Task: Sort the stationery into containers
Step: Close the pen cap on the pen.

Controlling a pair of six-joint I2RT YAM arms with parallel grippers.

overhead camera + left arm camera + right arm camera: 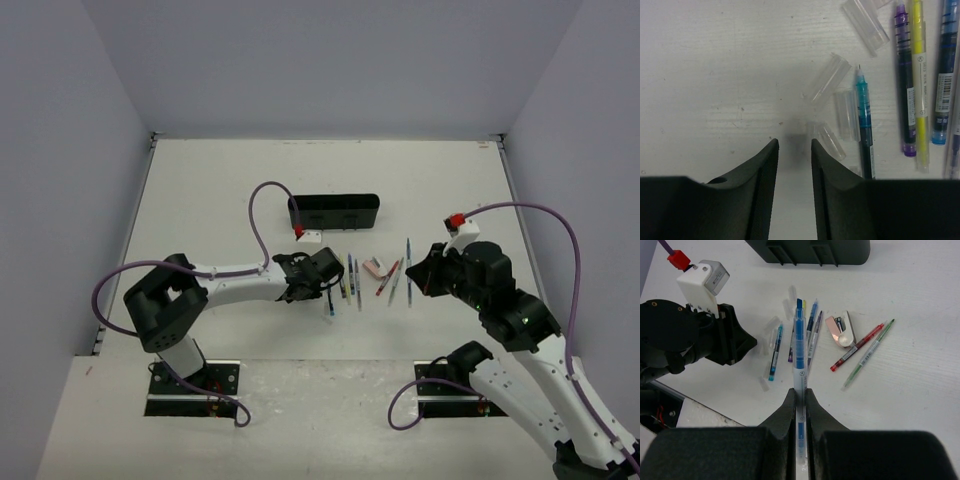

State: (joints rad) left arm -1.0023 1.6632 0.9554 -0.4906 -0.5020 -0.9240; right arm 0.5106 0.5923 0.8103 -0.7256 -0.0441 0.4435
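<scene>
My right gripper (pixel 800 392) is shut on a blue pen (pixel 799 340) and holds it above the table, lengthwise between the fingers; from above, that gripper (pixel 416 270) and pen (pixel 408 262) hang right of the pile. My left gripper (pixel 794 145) hovers low over bare table with a narrow gap and nothing between its fingers. A teal pen (pixel 864 125) and clear caps (pixel 828 78) lie just beside its right finger. Purple, yellow and blue pens (pixel 917 85) lie further right. A red pen (pixel 857 346), a green pen (pixel 868 354) and the pinkish eraser (pixel 832 325) lie on the table. The black tray (pixel 333 211) stands behind.
Grey walls close in the white table (pixel 220 190) on three sides. The left arm's wrist camera block (pixel 702 280) and cable sit close to the pens. Both arm bases (pixel 195 385) are bolted at the near edge.
</scene>
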